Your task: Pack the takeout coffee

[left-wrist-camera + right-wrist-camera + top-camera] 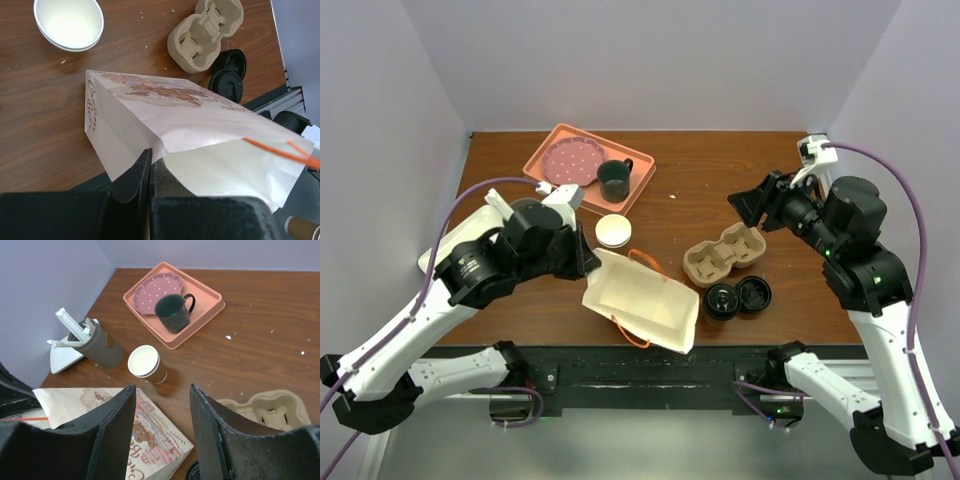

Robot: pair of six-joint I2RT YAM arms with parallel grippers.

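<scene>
Left fingers (140, 175) are clamped on the bag's (642, 298) edge. Right fingers (115, 435) hang half-open and empty above the counter's (700, 185) right side. The coffee (720, 301) stands near the pink tray, beside the bag. Best to grip its body squarely and keep it upright.

The top camera looks down from above and behind the arm bases onto the whole table (720, 190). The left wrist camera sits close over the paper bag (175, 125), facing past the left claw (150, 160) toward the cup carrier (205, 32). The right wrist camera, higher up, looks through the right claw (162, 435) across to the pink tray (210, 315). All three share bag and carrier
</scene>
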